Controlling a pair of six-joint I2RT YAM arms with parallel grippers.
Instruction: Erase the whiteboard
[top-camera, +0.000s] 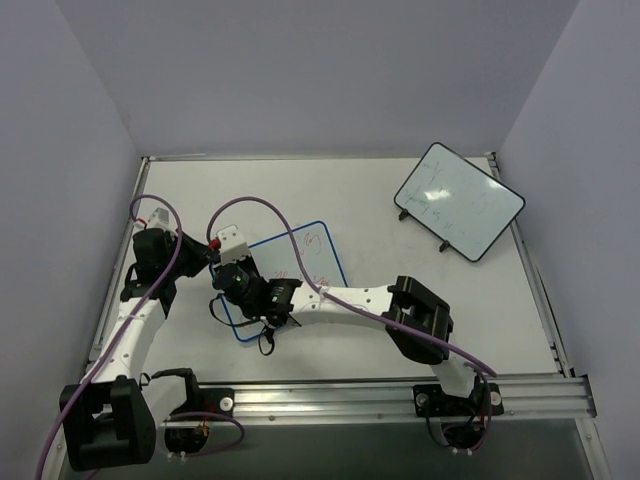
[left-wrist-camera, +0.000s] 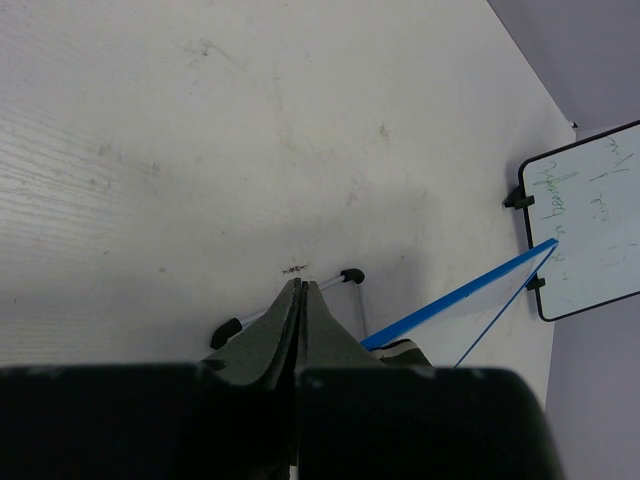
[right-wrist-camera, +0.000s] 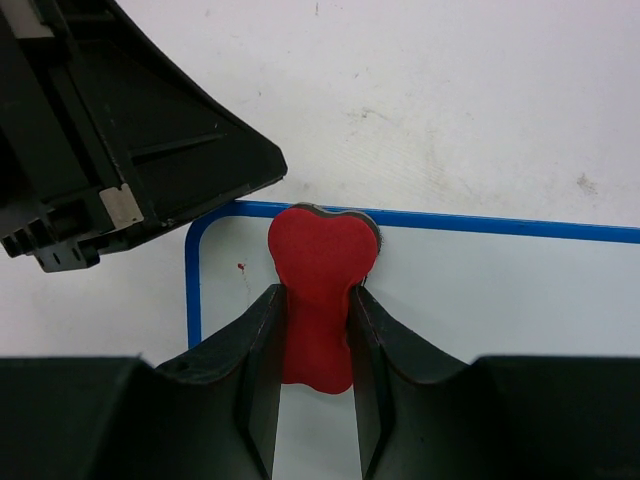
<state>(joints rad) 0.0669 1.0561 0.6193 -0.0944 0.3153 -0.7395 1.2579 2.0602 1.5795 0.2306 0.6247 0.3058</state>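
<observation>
The whiteboard with a blue rim stands tilted left of the table's middle, with red scribbles near its far right corner. My right gripper is shut on a red eraser, pressed on the board at its rounded corner by the blue rim; a small red dot lies beside it. My left gripper is shut and empty, its tips just over the board's wire leg with black feet, beside the blue edge. In the top view both grippers meet at the board's far left corner.
A black-rimmed whiteboard with faint marks stands at the far right; it also shows in the left wrist view. The left arm's black gripper body sits close to the eraser. Purple walls enclose the table.
</observation>
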